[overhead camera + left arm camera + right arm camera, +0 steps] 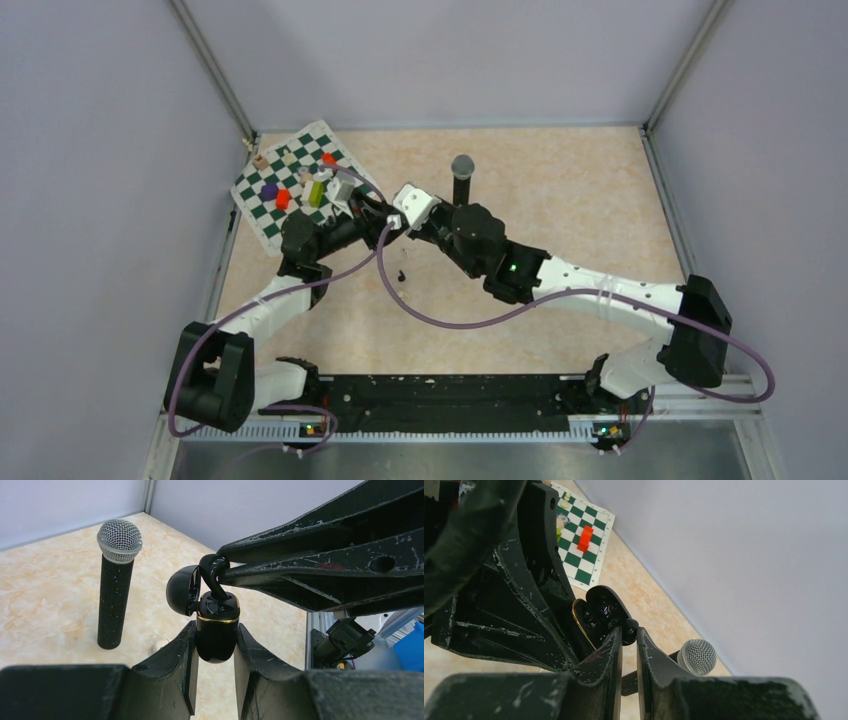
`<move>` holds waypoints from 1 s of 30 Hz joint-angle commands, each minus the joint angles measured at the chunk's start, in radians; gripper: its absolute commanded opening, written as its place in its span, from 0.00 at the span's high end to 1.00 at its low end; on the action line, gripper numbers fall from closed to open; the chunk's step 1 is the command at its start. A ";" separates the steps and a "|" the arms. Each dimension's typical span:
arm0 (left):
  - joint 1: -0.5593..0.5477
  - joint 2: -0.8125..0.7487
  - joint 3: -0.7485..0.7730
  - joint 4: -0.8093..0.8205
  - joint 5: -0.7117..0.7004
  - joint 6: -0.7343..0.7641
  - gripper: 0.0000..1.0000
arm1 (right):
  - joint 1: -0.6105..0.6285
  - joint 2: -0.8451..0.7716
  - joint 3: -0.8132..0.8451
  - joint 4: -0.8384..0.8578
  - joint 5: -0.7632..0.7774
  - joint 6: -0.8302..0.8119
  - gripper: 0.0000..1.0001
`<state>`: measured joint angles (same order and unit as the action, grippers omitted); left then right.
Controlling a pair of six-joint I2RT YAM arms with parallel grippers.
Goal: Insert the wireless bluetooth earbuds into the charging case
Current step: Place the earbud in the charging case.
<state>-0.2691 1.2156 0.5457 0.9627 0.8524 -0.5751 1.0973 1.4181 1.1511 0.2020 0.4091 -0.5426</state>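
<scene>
a: right gripper (629, 639), what's it got?
b: fingers pressed together on a black earbud (212, 572), pinched right at the tips. bud's lower end dips into the open top of the charging case (216, 647), upper end sticks out above it.
a: and the left gripper (216, 629)?
b: clamped on the case, one finger each side, case upright betw. them. glossy black w/ a gold band, lid (182, 590) hinged back to the left.
a: arms?
b: meeting mid-table in the top view, grippers tip to tip, up off the table (50, 605).
a: around them?
b: mic (116, 590) standing upright just beyond, black body, silver mesh head. chess mat (300, 185) w/ coloured pieces at the far left corner. tiny dark speck (401, 273) on the table under the grippers, too small to tell what it is.
</scene>
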 commanded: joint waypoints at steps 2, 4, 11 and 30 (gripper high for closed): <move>-0.002 -0.020 0.028 0.043 -0.022 -0.027 1.00 | 0.019 -0.016 -0.039 0.128 0.057 -0.050 0.88; -0.002 -0.020 0.028 0.044 -0.025 -0.028 1.00 | 0.019 -0.021 -0.049 0.149 0.069 -0.057 0.89; 0.006 -0.025 0.027 0.056 -0.030 -0.032 1.00 | 0.019 -0.045 -0.071 0.148 0.054 -0.063 0.90; 0.022 -0.031 0.015 0.111 -0.006 -0.020 1.00 | 0.019 -0.054 -0.082 0.121 0.030 -0.037 0.90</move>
<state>-0.2508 1.2148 0.5457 0.9863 0.8379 -0.6041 1.1042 1.3907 1.0588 0.3275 0.4427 -0.5991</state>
